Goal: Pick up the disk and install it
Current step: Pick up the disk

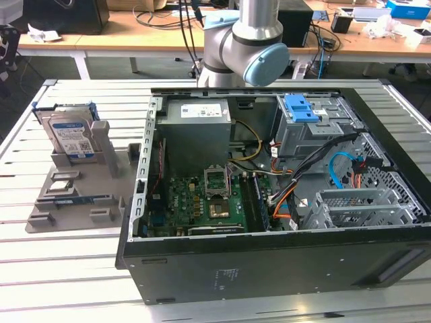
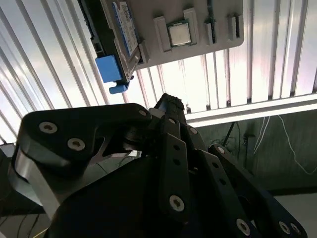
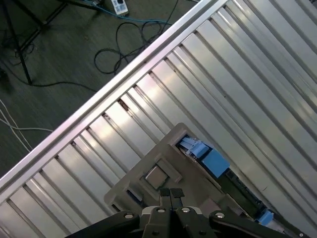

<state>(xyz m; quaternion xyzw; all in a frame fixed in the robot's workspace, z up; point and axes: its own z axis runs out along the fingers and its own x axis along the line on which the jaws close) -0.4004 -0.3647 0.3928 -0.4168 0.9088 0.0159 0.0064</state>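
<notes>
We see a slatted metal surface point(image 1: 67, 269) bearing an open computer case point(image 1: 269, 272) and, on the exterior view's left of it, a grey holder point(image 1: 111, 185). The disk point(image 1: 71, 138) stands on edge in the holder, in its blue carrier frame, apart from the case. In the first wrist view the tool point(image 3: 172, 194) hangs above the holder, fingers pressed together, empty, touching nothing. A processor chip point(image 3: 156, 177) lies in the holder near the disk.

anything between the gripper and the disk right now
Nothing visible. In the first wrist view the gripper hangs over the grey holder, with open air between it and the disk, which stands on edge in its slot, beside the chip.
</notes>
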